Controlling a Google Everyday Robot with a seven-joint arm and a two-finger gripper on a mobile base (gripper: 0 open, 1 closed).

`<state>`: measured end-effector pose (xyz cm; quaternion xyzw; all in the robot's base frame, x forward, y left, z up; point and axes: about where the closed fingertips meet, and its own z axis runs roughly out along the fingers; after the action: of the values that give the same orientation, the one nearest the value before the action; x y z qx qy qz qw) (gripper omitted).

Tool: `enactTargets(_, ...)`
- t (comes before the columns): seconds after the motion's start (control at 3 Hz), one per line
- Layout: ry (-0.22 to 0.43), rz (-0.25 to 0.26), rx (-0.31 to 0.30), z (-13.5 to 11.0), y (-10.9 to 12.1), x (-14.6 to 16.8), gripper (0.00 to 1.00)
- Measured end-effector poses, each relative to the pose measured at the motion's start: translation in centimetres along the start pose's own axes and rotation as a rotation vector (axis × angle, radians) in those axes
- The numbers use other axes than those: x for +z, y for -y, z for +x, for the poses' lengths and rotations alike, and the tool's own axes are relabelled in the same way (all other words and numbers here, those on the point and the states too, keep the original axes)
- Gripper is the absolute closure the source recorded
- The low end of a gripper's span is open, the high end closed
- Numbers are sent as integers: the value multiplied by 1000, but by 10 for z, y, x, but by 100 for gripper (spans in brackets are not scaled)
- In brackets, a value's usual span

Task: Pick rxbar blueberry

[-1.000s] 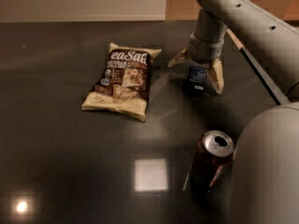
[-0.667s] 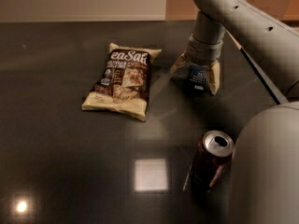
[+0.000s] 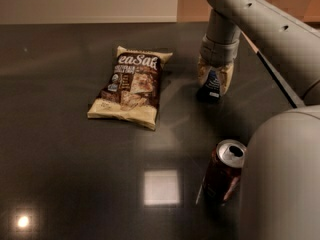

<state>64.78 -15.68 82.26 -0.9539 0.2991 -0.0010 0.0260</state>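
A dark, glossy table [image 3: 60, 149] fills most of the view, with a pale wall [image 3: 85, 1] along the far edge; 1 grey robot arm [image 3: 250, 19] comes in from the top right and bends down toward the table; at its end the gripper [image 3: 214, 86] points downward over the right half of the table, right of centre and toward the back

The gripper's 2 cream-coloured fingers [image 3: 228, 77] are drawn in close and pinch a small dark blue snack bar [image 3: 212, 82] between them; the bar has white lettering and stands nearly on end, its long side running up and down with a slight tilt; its upper part is tucked between the fingers and its lower end points at the table; whether that lower end touches the surface cannot be told

To the left of the gripper, well apart from it, a large cream and brown chip bag [image 3: 131, 86] lies flat on the table, its top edge toward the back wall; nearer the viewer and slightly right of the gripper, a reddish-brown soda can [image 3: 223, 170] stands upright with its silver top showing; the can is just beside a big rounded grey part of the robot [image 3: 285, 179] that fills the bottom right corner

A square patch of reflected light [image 3: 161, 187] sits on the table left of the can; 1 small round glint [image 3: 22, 221] shows in the bottom left corner
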Motion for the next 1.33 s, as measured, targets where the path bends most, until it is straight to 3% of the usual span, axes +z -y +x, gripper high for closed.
enactTargets(0.33, 0, 0, 0, 0, 0, -3, 87)
enactTargets(0.67, -16, 8, 14, -1, -5, -16, 100)
enactTargets(1.33, -40, 83, 78, -19, -16, -73, 100)
